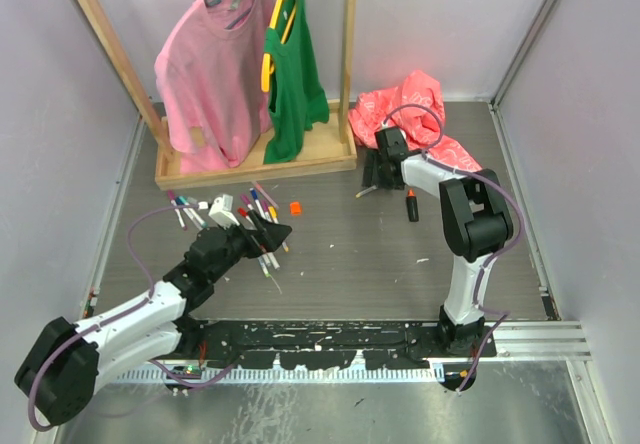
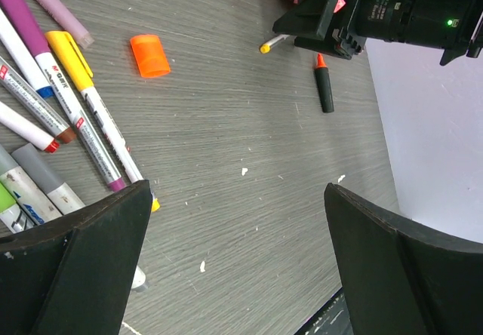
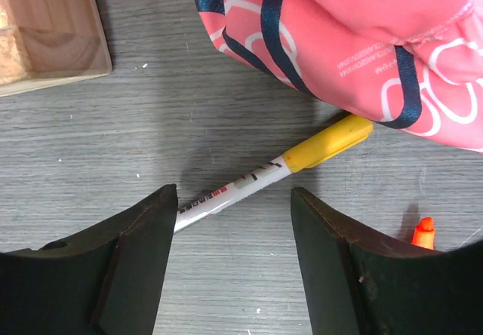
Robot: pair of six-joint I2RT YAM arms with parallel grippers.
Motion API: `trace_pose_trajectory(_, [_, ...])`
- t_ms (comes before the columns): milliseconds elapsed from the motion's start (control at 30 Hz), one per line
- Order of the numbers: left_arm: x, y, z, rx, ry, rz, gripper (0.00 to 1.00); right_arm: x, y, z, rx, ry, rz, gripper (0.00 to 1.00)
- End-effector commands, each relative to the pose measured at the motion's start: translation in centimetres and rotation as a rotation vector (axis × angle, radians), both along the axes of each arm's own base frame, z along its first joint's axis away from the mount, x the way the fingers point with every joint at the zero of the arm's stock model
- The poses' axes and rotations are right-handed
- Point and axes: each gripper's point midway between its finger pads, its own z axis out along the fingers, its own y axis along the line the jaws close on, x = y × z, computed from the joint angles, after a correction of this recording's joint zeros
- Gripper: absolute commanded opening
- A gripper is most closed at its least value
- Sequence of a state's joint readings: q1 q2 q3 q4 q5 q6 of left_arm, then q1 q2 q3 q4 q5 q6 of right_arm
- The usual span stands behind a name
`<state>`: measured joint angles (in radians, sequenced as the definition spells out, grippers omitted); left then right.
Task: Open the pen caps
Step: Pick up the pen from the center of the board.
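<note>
Far right on the table (image 1: 350, 254), the right pincer (image 3: 234, 199) hangs released over a yellow-capped pen (image 3: 249, 178) beside pink cloth (image 3: 339, 33); the left pincer (image 2: 238, 192), released too, hovers by the pens (image 2: 75, 116) and a loose orange cap (image 2: 149, 55).

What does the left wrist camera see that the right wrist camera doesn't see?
Only the left wrist view shows a loose orange cap, a bunch of pens and the right gripper seen from outside. Both show a wooden rack corner, the yellow-capped pen, the black highlighter (just its orange tip in the right wrist view), some coral cloth and the grey table.
</note>
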<state>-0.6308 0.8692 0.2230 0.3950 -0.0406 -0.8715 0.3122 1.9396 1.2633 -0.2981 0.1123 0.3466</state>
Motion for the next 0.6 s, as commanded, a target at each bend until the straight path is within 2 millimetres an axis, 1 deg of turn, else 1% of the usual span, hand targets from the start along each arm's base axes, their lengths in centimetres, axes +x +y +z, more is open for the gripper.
trace_pose_trajectory(0, [0.3,-0.3,1.1,-0.036,-0.04,-0.003,0.99,1.5,-0.2,1.5,-0.012,-0.06,-0.018,0.66])
trace_pose_trajectory(133, [0.3,-0.4,1.1,-0.038,-0.038,-0.009,0.99,1.3,-0.3,1.6,-0.017,-0.06,-0.001,0.59])
trace_pose_trajectory(267, [0.2,-0.4,1.2,-0.041,-0.04,-0.009,0.99,0.6,-0.2,1.9,-0.013,-0.06,0.035,0.45])
trace_pose_trajectory(300, [0.2,-0.4,1.3,-0.042,-0.043,-0.009,0.99,0.4,-0.1,1.8,-0.013,-0.058,0.047,0.41])
trace_pose_trajectory(400, [0.2,-0.3,1.3,-0.04,-0.047,-0.008,0.99,-0.7,-0.1,1.6,-0.014,-0.037,0.094,0.33])
trace_pose_trajectory(567, [0.1,-0.2,1.4,-0.036,-0.052,-0.007,0.99,-2.5,-0.6,1.7,-0.038,-0.023,0.146,0.22])
